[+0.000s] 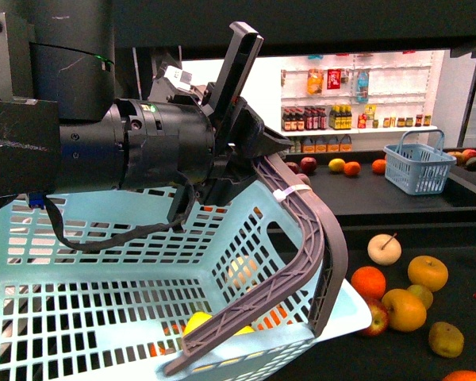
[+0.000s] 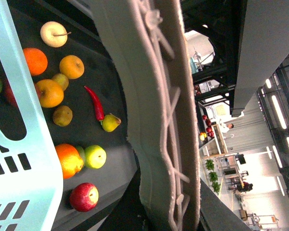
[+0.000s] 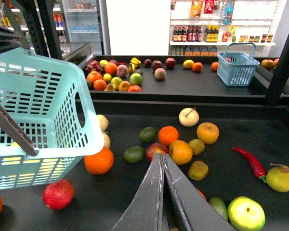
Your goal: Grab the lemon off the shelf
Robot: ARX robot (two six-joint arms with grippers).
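A store shelf (image 3: 221, 91) held scattered fruit. The left claw (image 1: 258, 155) clamped the basket (image 1: 95, 317) handle; the right claw (image 3: 163, 163) was closed, empty. A small yellow lemon (image 1: 197, 322) lay inside the basket.

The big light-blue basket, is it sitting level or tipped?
Tipped. The front view shows the light-blue basket tilted, hanging by its grey handle from the left gripper.

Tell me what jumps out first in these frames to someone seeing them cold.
The left gripper dominates the front view, clamped on the grey handle of a pale blue basket tilted in the foreground. Behind it, loose fruit is scattered across the dark shelf, including a red chili. The right gripper hangs shut above it.
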